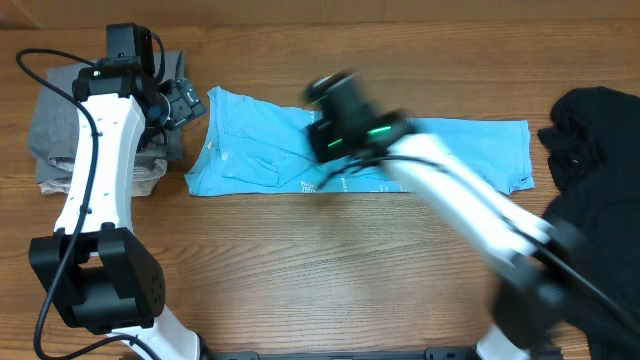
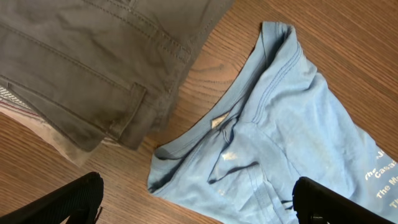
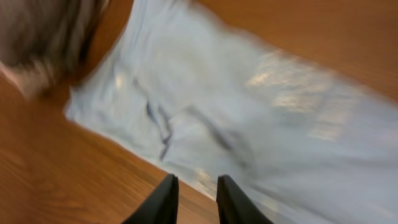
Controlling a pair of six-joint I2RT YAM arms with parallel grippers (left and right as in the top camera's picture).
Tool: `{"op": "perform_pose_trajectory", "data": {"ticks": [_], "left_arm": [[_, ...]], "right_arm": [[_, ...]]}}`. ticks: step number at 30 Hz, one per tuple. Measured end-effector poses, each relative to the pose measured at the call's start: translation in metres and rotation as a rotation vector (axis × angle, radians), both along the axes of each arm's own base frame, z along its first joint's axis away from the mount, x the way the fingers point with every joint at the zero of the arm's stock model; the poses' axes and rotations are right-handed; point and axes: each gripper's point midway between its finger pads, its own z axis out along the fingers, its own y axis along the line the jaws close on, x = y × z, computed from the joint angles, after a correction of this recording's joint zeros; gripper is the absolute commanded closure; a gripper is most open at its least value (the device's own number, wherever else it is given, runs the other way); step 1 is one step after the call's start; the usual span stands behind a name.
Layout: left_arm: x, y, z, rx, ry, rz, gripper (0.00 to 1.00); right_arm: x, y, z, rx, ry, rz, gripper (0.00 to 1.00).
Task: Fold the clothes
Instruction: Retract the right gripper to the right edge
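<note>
The light blue T-shirt (image 1: pixel 260 150) lies folded into a long strip across the middle of the table, its collar end to the left (image 2: pixel 280 124) and pale lettering at its front edge. A black garment (image 1: pixel 600 130) is heaped at the far right. My left gripper (image 1: pixel 180 100) hovers wide open over the collar end (image 2: pixel 196 186), with nothing between its fingers. My right gripper (image 1: pixel 330 172) is blurred with motion above the shirt's front edge (image 3: pixel 196 180). Its fingers stand a little apart, empty, with the shirt (image 3: pixel 249 106) beyond them.
Grey trousers (image 1: pixel 60 110) (image 2: pixel 93 56) lie stacked on a beige garment (image 1: pixel 60 185) at the far left, close beside the shirt's collar end. Bare wood runs along the front of the table (image 1: pixel 320 270).
</note>
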Motion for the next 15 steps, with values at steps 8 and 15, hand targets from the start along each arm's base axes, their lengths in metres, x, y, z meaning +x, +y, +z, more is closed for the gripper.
{"op": "perform_pose_trajectory", "data": {"ticks": [8,15], "left_arm": [[0.000,0.000,0.000,0.000,0.000,0.000,0.00],[0.000,0.000,0.000,0.000,0.000,0.000,0.00]], "right_arm": [[-0.003,-0.258,0.065,-0.065,0.073,-0.562,0.44],[-0.007,-0.367,-0.012,-0.080,0.298,-0.725,0.39]]}}
